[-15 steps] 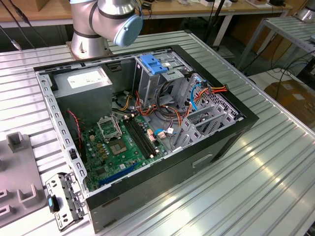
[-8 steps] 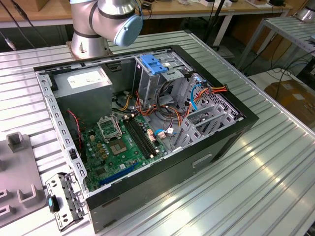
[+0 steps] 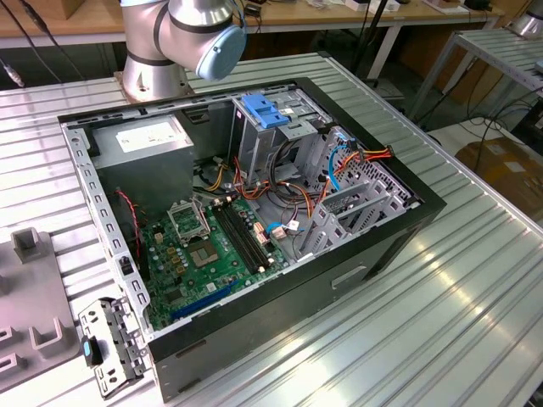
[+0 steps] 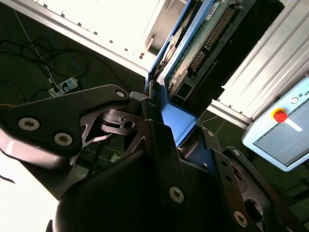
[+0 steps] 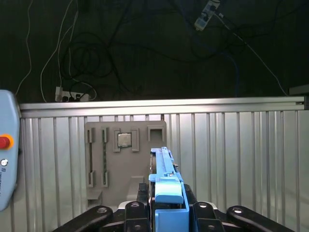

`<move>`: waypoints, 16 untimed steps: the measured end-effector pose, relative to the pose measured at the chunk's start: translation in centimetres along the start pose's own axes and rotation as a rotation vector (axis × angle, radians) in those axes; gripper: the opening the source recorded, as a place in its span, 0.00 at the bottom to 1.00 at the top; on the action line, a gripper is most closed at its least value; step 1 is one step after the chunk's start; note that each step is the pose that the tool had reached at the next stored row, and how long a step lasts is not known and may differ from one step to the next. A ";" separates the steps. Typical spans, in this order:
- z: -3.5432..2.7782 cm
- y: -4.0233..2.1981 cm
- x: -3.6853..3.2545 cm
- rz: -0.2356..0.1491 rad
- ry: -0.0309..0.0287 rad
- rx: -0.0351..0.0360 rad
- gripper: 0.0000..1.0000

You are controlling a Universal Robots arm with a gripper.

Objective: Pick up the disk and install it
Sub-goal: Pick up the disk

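In both wrist views my gripper (image 5: 166, 205) (image 4: 166, 123) is shut on the disk, gripping it by one end. In the first wrist view the disk (image 5: 163, 166) appears edge-on, a thin slab with a blue plastic rail, held in the air over the ribbed metal table. The second wrist view has the disk's (image 4: 193, 48) green circuit-board side, a black connector row and the blue rail running away from the black fingers (image 4: 159, 145). The open computer case (image 3: 373, 254) lies on its side in the exterior view, with the arm's joint (image 3: 199, 30) behind it.
Inside the case are a drive cage with a blue latch (image 3: 263, 112), a power-supply box (image 3: 148, 136), a motherboard (image 3: 208, 246) and loose cables (image 3: 339, 165). A grey fixture tray (image 5: 108, 159) lies beyond the disk. A pendant (image 4: 285, 130) hangs off the table edge.
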State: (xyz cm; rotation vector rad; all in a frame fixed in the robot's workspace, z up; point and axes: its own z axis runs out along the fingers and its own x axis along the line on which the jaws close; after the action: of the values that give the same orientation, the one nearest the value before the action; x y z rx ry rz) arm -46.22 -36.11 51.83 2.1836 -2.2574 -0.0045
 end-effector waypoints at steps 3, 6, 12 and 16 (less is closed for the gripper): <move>-0.01 -0.10 0.00 0.000 0.0001 -0.0001 0.37; -0.01 -0.49 -0.02 0.000 0.0001 -0.0002 0.37; -0.01 -1.61 -0.06 0.000 0.0000 0.0000 0.37; -0.01 -2.44 -0.08 0.000 0.0000 0.0000 0.37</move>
State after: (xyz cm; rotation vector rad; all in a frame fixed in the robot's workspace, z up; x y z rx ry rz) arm -43.78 -36.11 51.83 2.1836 -2.2573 -0.0045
